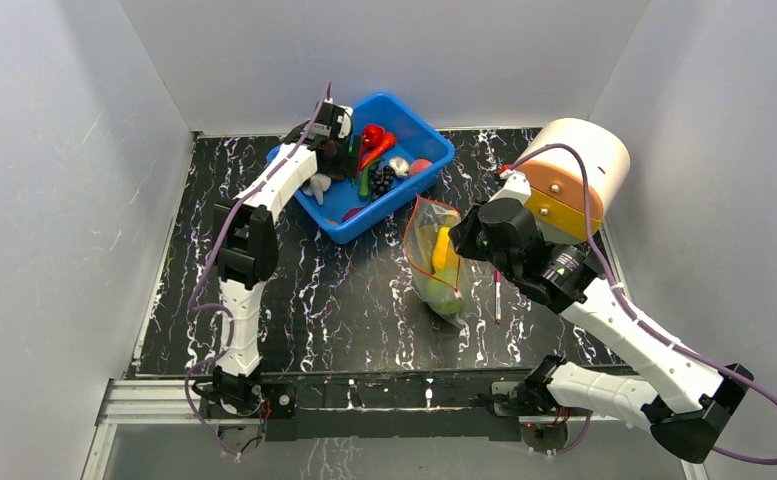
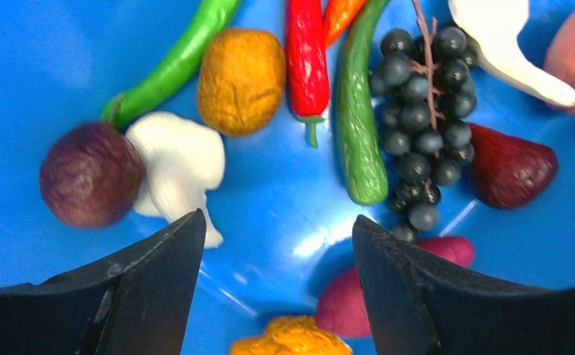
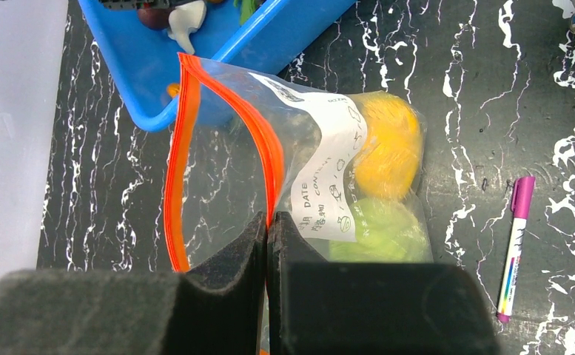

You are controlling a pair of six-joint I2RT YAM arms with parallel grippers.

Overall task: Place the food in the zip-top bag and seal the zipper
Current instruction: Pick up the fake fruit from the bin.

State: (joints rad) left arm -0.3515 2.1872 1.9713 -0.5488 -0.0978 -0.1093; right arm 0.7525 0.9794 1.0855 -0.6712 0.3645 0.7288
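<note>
The clear zip-top bag (image 1: 434, 262) is held up right of the tub, mouth open, with a yellow piece (image 3: 388, 144) and a green piece (image 3: 380, 229) inside. My right gripper (image 3: 268, 220) is shut on one side of its orange zipper (image 3: 229, 111) and holds the mouth open. My left gripper (image 2: 277, 225) is open over the blue tub (image 1: 429, 140), low above its floor. Between and below the fingers lie an orange piece (image 2: 291, 336) and a pink piece (image 2: 340, 303). Nearby food: white mushroom (image 2: 177, 166), brown ball (image 2: 88, 174), black grapes (image 2: 421, 126), red chili (image 2: 306, 55).
A pink-capped pen (image 3: 516, 248) lies on the table right of the bag. A large white-and-orange cylinder (image 1: 574, 165) stands at the back right. White walls enclose the black marbled table (image 1: 304, 300).
</note>
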